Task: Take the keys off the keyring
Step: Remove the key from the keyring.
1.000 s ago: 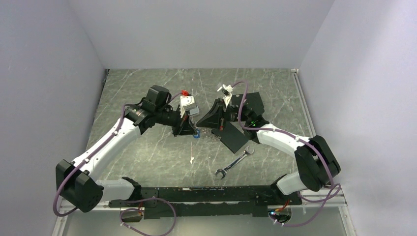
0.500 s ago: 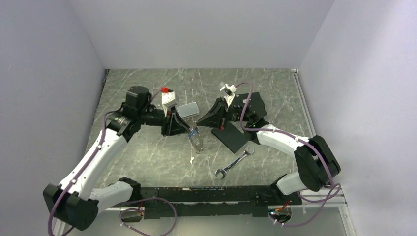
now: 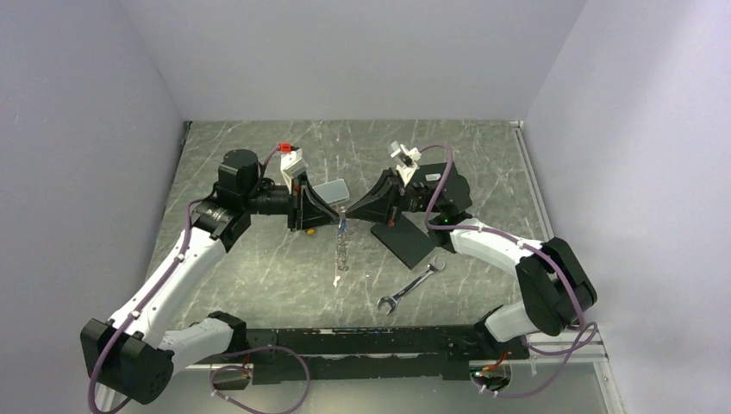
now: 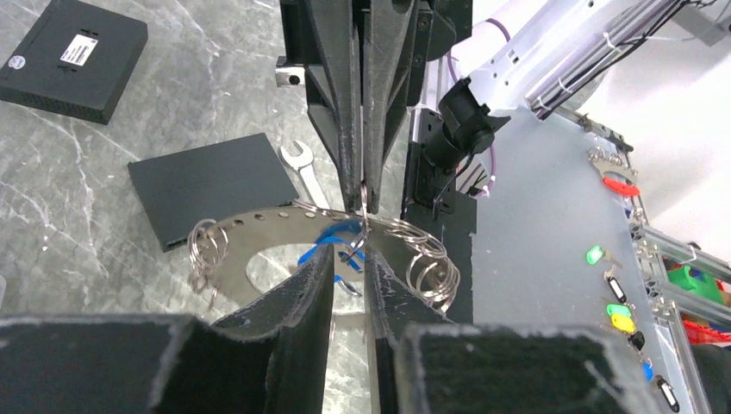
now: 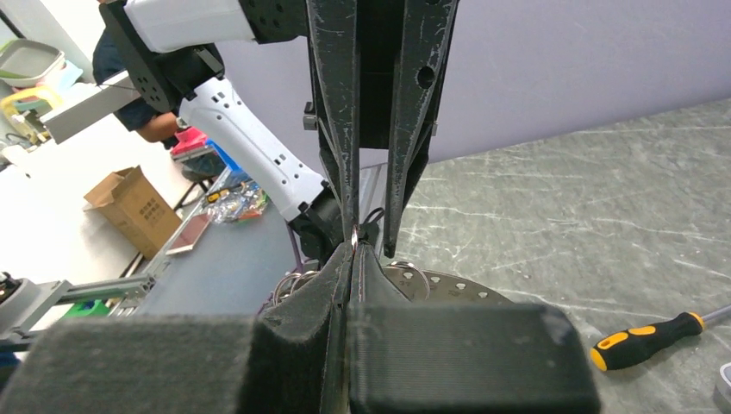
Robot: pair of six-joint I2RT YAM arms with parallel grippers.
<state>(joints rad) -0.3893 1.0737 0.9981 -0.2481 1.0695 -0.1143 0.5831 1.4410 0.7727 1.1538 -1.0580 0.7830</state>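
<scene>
Keyring (image 4: pixel 269 216), flat perforated metal arc with wire loops (image 4: pixel 428 272), pinched in right gripper (image 5: pixel 353 246); left gripper (image 4: pixel 349 256) jaws slightly parted

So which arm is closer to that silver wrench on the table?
Right. The right arm passes close beside the wrench; the left arm is over on the other side of the hanging keyring.

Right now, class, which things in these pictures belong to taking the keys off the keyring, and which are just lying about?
Job in hand:
keyring
keys
blue-tagged piece

Lying about:
wrench
black flat rectangle
black box
screwdriver
</scene>
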